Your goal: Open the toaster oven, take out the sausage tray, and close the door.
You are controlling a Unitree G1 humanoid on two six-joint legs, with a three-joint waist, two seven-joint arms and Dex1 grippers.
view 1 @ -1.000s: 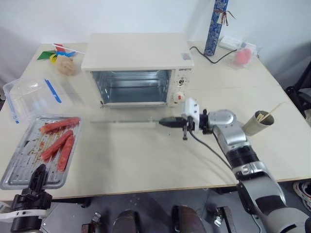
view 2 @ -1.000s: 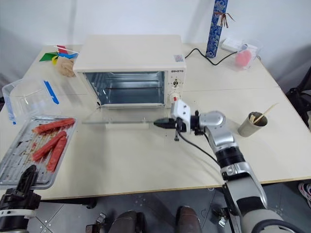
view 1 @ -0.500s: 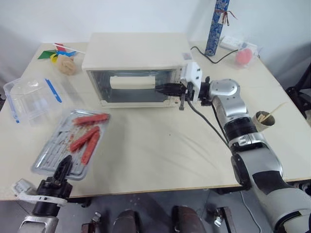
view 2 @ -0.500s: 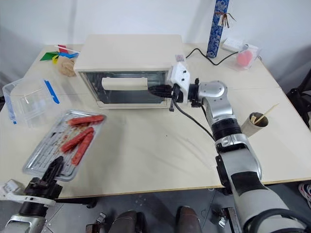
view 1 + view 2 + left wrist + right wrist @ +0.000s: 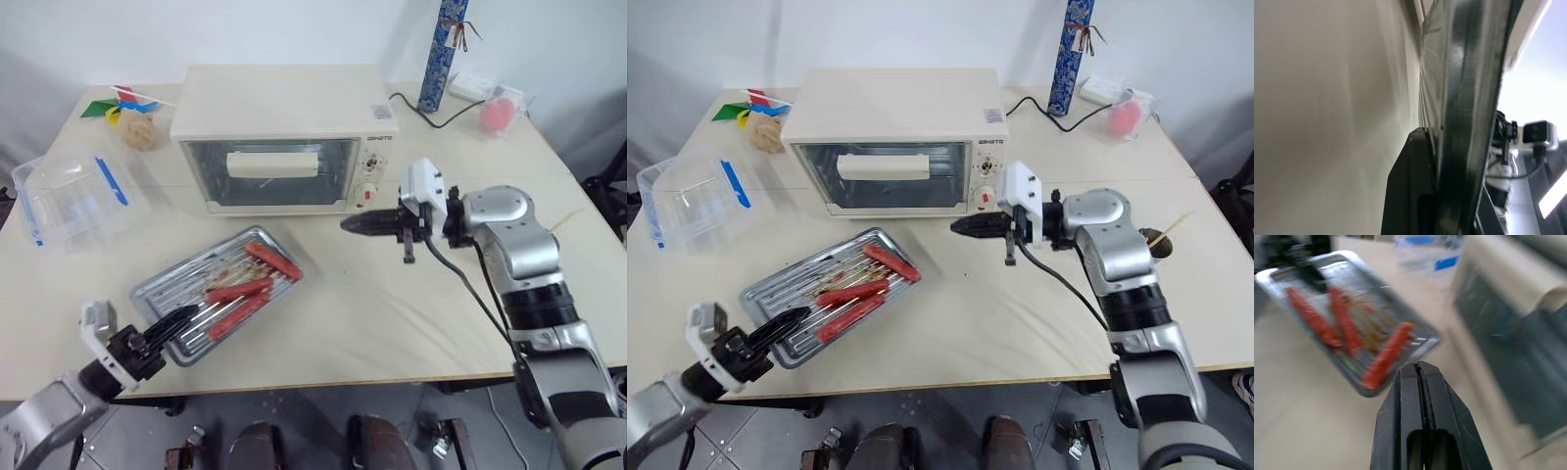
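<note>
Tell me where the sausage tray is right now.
The sausage tray lies on the table in front of the closed toaster oven, toward the robot's left, with the left gripper shut on its short left edge.

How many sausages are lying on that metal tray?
3, all on the sausage tray: one nearest the toaster oven, one in the middle, one towards the table's front edge. None looks hidden.

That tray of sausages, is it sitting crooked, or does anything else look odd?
Yes. The tray lies at a slant to the table edge, its short left edge pinched in the left hand. The three sausages lie at uneven angles. The oven door is shut; nothing is spilled.
</note>
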